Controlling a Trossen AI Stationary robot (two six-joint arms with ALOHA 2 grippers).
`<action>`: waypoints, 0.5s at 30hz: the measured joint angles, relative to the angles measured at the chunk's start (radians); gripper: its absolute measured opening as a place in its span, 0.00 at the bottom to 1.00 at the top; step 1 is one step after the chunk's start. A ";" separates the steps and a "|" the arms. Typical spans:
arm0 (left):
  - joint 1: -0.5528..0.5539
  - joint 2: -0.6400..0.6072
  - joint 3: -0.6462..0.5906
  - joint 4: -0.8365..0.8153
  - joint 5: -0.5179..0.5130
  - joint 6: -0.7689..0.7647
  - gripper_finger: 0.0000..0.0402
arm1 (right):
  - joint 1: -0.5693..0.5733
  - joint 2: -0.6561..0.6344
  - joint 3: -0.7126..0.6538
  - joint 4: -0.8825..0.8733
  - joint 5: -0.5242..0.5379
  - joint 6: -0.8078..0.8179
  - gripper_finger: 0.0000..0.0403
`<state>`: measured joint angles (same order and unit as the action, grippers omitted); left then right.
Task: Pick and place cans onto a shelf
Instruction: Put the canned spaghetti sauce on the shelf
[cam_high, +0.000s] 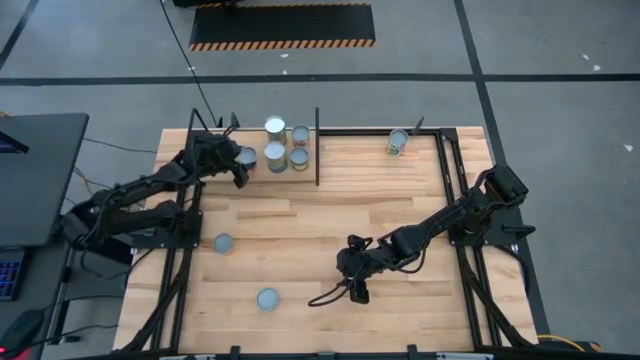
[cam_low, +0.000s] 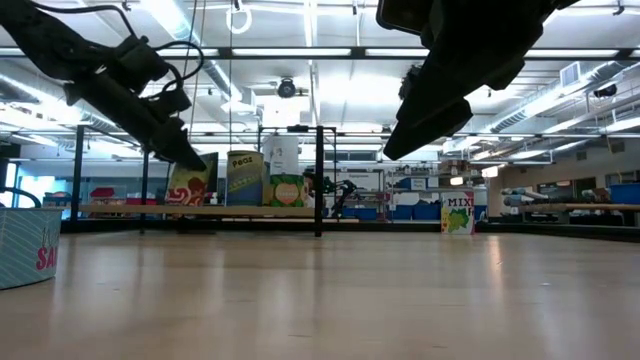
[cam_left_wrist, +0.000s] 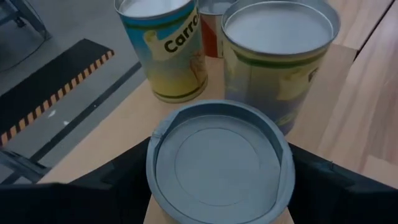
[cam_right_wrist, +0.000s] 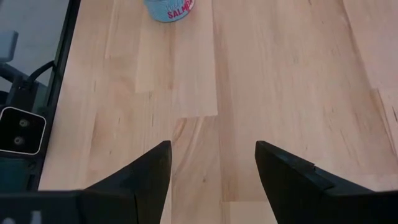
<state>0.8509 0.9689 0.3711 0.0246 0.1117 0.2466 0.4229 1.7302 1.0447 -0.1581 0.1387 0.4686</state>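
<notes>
The left pincer (cam_high: 240, 168), its fingers mostly hidden, is part open around a can (cam_left_wrist: 221, 163) at the shelf (cam_high: 255, 178); the right pincer (cam_right_wrist: 211, 171) hangs released over the bench (cam_high: 330, 250).

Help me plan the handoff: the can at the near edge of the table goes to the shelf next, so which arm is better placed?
Right. The right tool hangs open and empty near that can, while the left tool is at the shelf, part open around another can.
</notes>
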 joint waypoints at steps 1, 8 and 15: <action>0.000 0.000 0.001 0.002 -0.004 0.000 0.72 | 0.000 0.000 0.000 0.000 0.000 0.000 0.59; -0.002 -0.001 0.000 0.012 -0.037 0.012 0.76 | 0.000 0.000 0.000 0.000 0.000 0.000 0.59; -0.002 0.001 -0.003 0.024 0.016 0.014 0.78 | 0.000 0.000 0.000 0.000 0.000 0.000 0.59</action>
<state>0.8494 0.9695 0.3683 0.0485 0.1278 0.2608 0.4229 1.7306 1.0447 -0.1585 0.1387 0.4686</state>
